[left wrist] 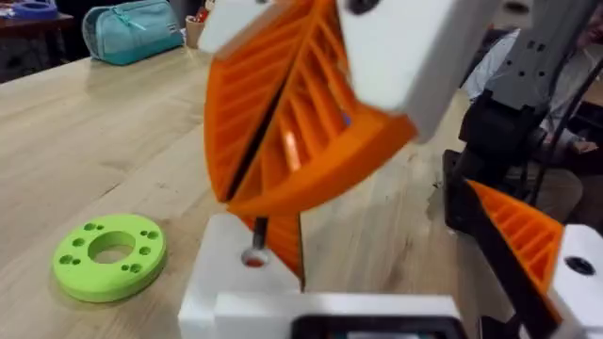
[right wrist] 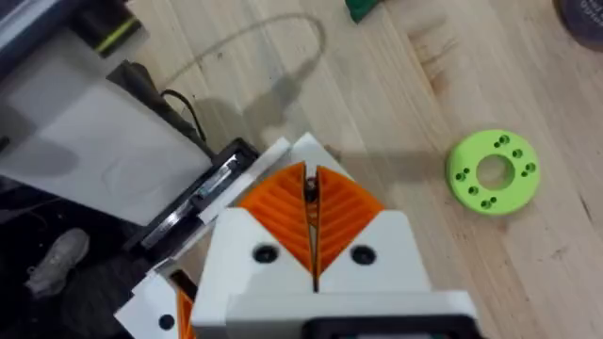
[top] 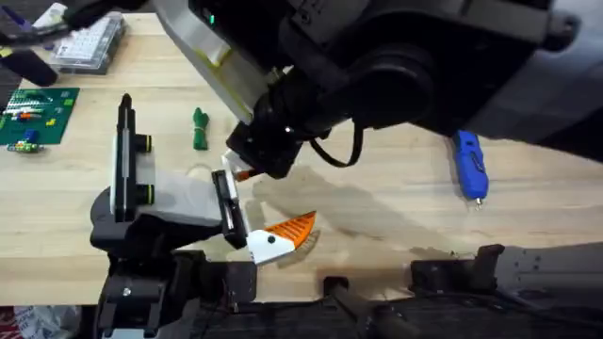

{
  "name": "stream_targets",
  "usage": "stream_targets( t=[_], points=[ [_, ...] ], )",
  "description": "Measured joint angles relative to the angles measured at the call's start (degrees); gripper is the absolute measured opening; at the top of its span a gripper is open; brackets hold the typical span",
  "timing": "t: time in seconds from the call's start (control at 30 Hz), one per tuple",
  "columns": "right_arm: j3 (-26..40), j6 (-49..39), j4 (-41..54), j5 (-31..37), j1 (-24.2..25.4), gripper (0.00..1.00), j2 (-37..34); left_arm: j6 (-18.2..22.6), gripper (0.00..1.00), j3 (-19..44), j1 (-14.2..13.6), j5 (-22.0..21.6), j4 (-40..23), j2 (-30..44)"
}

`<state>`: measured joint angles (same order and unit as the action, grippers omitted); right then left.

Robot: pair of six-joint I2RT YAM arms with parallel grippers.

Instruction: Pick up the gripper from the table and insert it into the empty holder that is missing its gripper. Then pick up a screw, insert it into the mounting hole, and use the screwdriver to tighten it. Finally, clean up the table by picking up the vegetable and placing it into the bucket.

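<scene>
At the near edge of the tabletop [top: 396, 212], left of the middle, we find the left pincer [top: 274, 241], white with orange ribbed pads. Whether its fingers are apart or together we cannot tell. In its own wrist view a white block [left wrist: 236, 282] with a small round hole [left wrist: 254, 257] sits close to the camera, with one orange pad off to the side. Just beyond it, the right arm reaches across the middle and comes down dark and large. Its right pincer [right wrist: 311, 184] has its two orange pads pressed together on a small dark screw [right wrist: 309, 191]. From the left wrist we see that screw hanging point down right over the hole in the white block. A bright green ring-shaped disc [right wrist: 492, 171] with small holes lies flat on the bare wood, a little apart from the pincers. Farther in, left of the middle, the vegetable [top: 200, 129] lies by itself on the wood. The screwdriver [top: 468, 165] lies well off toward the right edge, with its silver bit pointing at the near edge and nothing touching it. Toward the far left corner lie the green brick baseplate [top: 38, 115] and, beyond it, a clear compartment box [top: 89, 42].
</scene>
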<state>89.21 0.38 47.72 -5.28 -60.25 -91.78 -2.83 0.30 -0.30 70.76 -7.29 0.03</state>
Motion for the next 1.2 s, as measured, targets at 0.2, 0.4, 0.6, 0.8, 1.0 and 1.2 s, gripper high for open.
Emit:
stream_targets(
  t=[0.2,0.4,0.6,0.8,1.0,1.2],
  points=[
    [0.00,0.00,-0.57,-0.05,0.00,0.009,0.01,0.00,0.988,0.00,0.00,0.00,-0.01,0.00],
    [0.00,0.00,-0.84,-0.14,0.00,0.009,0.01,0.00,0.988,0.00,0.00,0.00,-0.02,0.00],
    [0.00,0.00,-1.37,-0.14,0.00,0.009,0.01,0.00,0.988,0.00,0.00,-0.01,0.00,0.00],
    [0.00,0.00,-1.37,-0.15,0.00,0.009,0.00,0.00,0.988,0.00,0.00,0.00,-0.01,0.00],
    [0.00,0.00,-1.48,-0.14,0.00,0.009,0.01,0.00,0.988,0.00,0.00,-0.01,0.00,0.00],
    [0.00,0.00,-1.40,-0.15,0.00,0.009,0.01,0.00,0.988,0.00,0.00,-0.02,0.00,0.00]
  ],
)
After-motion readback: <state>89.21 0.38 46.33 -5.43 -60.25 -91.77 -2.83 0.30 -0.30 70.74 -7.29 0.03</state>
